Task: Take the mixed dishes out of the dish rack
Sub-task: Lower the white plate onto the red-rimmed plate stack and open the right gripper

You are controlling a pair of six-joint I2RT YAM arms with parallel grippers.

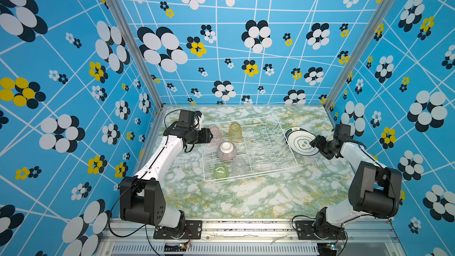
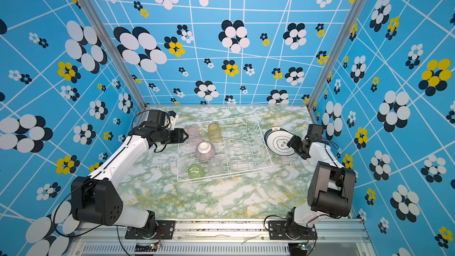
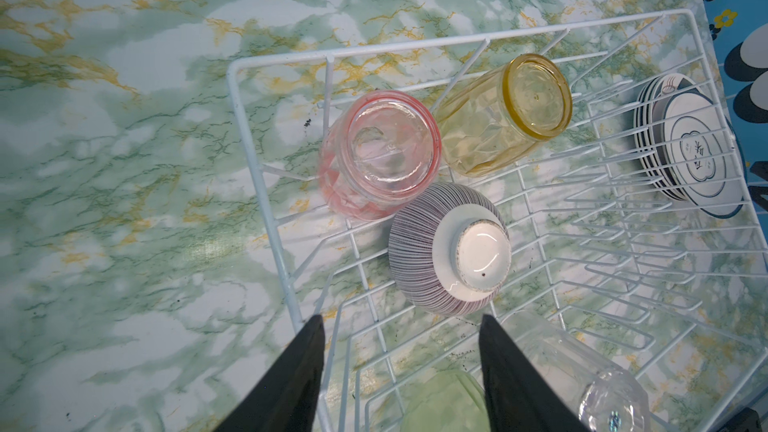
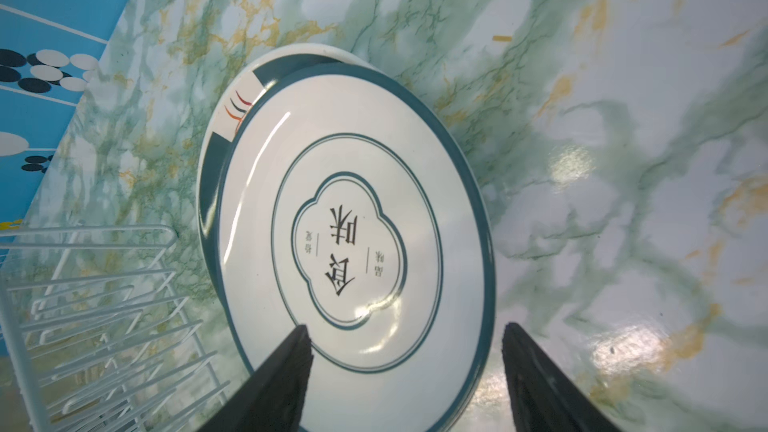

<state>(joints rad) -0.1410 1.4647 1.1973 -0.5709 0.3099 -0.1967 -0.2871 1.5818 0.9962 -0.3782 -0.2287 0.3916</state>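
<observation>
The white wire dish rack [image 1: 258, 172] [image 3: 374, 51] holds a pink tumbler [image 1: 216, 134] [image 3: 386, 151], a yellow one [image 1: 235, 132] [image 3: 511, 110], a green one [image 1: 220, 171], a clear one [image 1: 239, 166] and an upturned pink-striped bowl [image 1: 226, 150] [image 3: 449, 247]. Green-rimmed plates [image 1: 299, 141] [image 2: 279, 142] [image 4: 353, 222] lie stacked on the table right of the rack. My left gripper [image 1: 209, 135] [image 3: 401, 322] hangs open over the rack's left edge beside the pink tumbler, holding nothing. My right gripper [image 1: 314, 142] [image 4: 405, 330] is open, its fingers straddling the top plate's near rim.
The rack's upright dividers [image 4: 104, 284] stand bare on its right half, close to the plate stack. Patterned blue walls close in the marble table [image 1: 246, 198] at the left, back and right. The arm bases sit along the front rail.
</observation>
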